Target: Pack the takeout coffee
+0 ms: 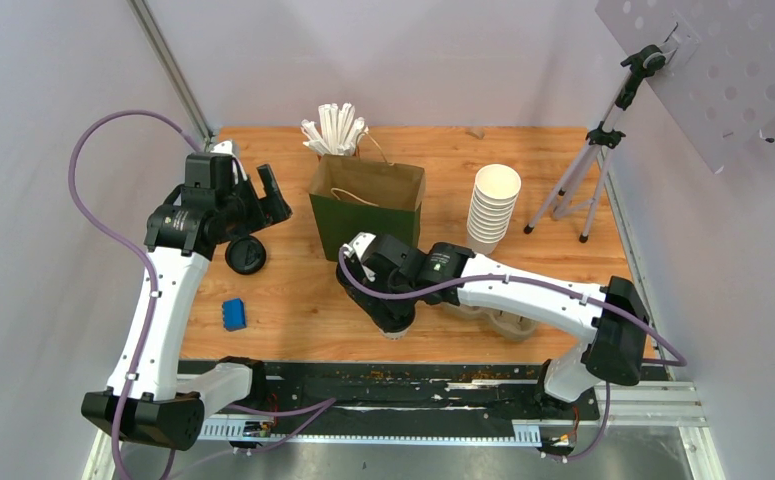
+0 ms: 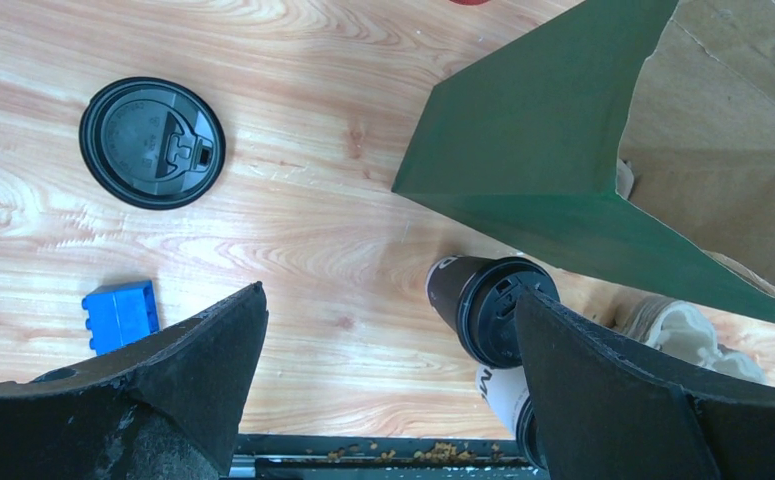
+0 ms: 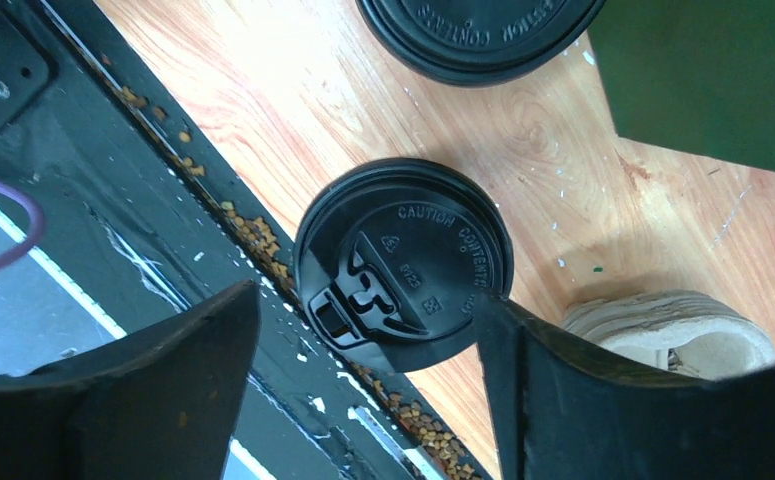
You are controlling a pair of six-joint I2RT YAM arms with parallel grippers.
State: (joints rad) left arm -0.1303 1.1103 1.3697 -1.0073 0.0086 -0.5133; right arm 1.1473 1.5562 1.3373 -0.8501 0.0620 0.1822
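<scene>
Nearest the lens, right fingers (image 3: 603, 400) stand apart, straddling the coffee (image 3: 403, 265). One finger meets the rim of its black lid. The other is clear of it, with a gap showing. No clamp on the cup.

Coffee: upright on the desk (image 3: 293, 100), at the near edge, just beside the black strip (image 3: 113, 230) scattered with crumbs. It is outside the bag (image 1: 367, 205), on the near side of it. Pulp carrier (image 3: 673, 335) lies just beside the coffee. Further in, a second lid (image 3: 478, 30) is cut off by the frame edge, near the bag's corner.

At the far left of the desk, left fingers (image 2: 193, 380) are spread wide with nothing between them, above the wood. Below them a loose lid (image 2: 151, 142) lies flat, and a blue block (image 2: 120, 315) sits closer to the arm bases.

Bag: upright, mouth open, green outside, brown inside. Behind it are the straws (image 1: 335, 128), to its right a cup stack (image 1: 491, 205), and at the right edge a tripod (image 1: 603, 135).
</scene>
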